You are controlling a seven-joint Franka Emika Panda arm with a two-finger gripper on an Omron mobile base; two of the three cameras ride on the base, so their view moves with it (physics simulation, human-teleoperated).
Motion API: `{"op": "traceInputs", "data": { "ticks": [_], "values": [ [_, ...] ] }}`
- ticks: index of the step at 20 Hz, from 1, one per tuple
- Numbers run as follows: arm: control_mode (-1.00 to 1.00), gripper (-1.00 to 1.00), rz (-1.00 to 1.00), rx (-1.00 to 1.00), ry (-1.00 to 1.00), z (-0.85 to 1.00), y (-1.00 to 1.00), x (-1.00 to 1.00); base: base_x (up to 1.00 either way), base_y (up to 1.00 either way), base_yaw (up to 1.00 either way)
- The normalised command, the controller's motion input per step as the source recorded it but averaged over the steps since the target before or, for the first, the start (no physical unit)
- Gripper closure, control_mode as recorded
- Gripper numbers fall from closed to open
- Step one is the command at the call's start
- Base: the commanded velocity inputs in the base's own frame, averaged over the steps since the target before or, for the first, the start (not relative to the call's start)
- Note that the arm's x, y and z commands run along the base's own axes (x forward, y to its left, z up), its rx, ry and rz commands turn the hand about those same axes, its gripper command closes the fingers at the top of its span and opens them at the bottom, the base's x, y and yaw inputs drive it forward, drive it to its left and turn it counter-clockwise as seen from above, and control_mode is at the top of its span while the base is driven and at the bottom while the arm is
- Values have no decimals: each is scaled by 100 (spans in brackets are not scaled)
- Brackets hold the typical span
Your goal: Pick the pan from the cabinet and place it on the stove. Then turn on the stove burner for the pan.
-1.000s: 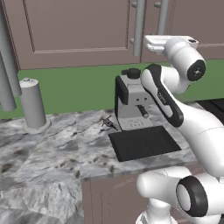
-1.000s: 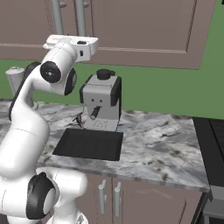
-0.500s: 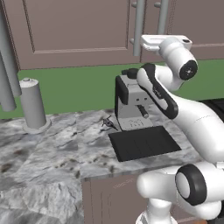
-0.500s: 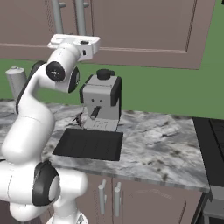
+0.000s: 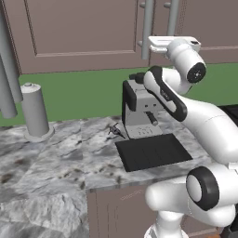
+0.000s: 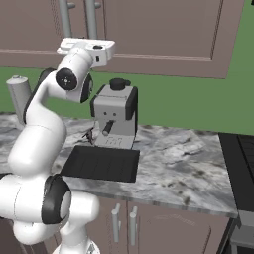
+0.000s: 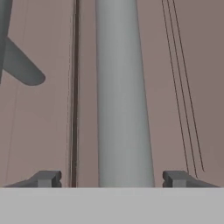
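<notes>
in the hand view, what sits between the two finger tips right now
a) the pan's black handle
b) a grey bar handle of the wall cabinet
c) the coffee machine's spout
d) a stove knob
b: the gripper has a finger tip on either side of a grey bar handle of the cabinet, with gaps on both sides, so it is not clamped yet.

Counter (image 5: 56, 162): grey-white marbled stone slab, running the width of the left base view.
- Coffee machine (image 5: 139, 111): grey and black, standing at the slab's 1 o'clock against the green wall.
- Black mat (image 5: 153, 151): flat, rectangular, directly at the machine's 6 o'clock, touching its base.
- Grey cylindrical canister (image 5: 35, 111): upright on a round base, at 10 o'clock, well apart from the machine.
</notes>
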Motion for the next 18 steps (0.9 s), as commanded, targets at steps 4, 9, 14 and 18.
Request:
{"op": "traceInputs", "data": {
  "ticks": [4, 9, 14, 18],
  "values": [
    [-100, 100, 0, 0, 0, 0, 4, 9, 0, 0, 0],
    [-100, 100, 0, -2, 5, -5, 1, 1, 0, 0, 0],
    [-100, 100, 0, -3, 10, -3, -10, -2, 0, 0, 0],
    [-100, 100, 0, 0, 9, 0, -45, -29, 0, 0, 0]
  ]
}}
